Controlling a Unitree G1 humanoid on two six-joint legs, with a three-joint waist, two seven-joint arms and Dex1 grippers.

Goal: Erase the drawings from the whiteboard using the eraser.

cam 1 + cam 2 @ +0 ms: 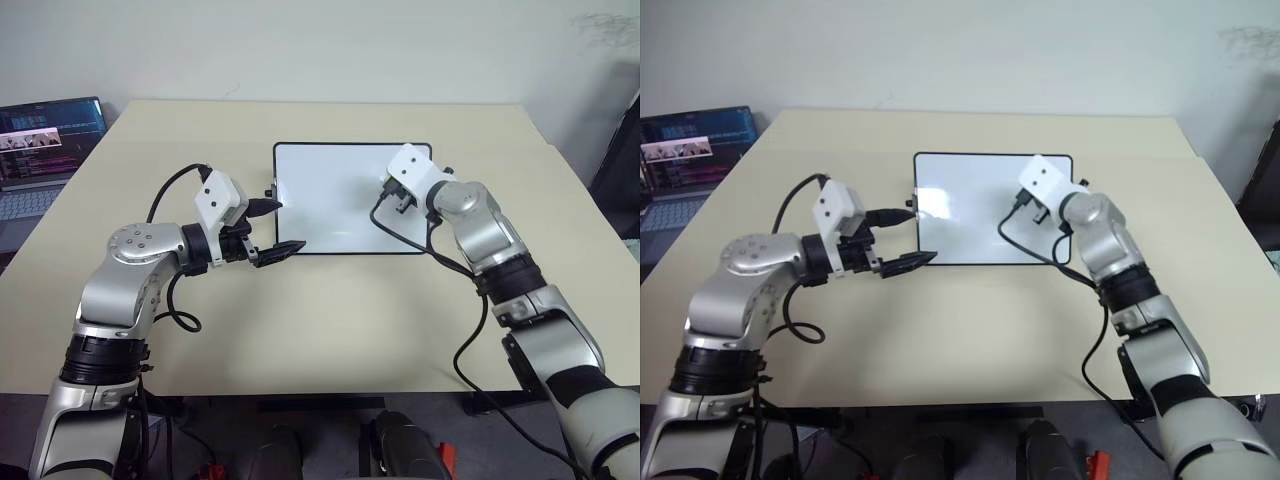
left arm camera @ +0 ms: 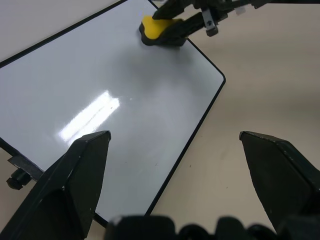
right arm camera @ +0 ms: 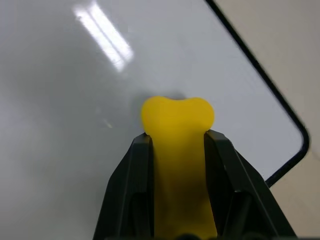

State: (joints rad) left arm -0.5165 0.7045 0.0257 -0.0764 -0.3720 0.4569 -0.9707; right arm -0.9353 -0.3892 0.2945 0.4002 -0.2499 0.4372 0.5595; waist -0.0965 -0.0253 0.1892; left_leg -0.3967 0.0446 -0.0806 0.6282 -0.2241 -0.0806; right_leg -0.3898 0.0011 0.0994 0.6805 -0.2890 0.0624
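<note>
The whiteboard [image 1: 335, 200] lies flat in the middle of the table, with a black frame. Its visible surface is plain white with a light glare; no drawings are in view. My right gripper [image 3: 177, 136] is shut on the yellow eraser [image 3: 177, 120] and holds it over the board's right part, near the far right corner. I cannot tell whether the eraser [image 2: 157, 29] touches the surface. My left gripper [image 1: 285, 226] is open, with nothing between its fingers. It hovers by the board's near left corner and points across it.
An open laptop [image 1: 45, 140] with a lit screen sits beyond the table's left edge. The beige table [image 1: 300, 320] has bare room in front of and around the board. Black cables hang from both wrists.
</note>
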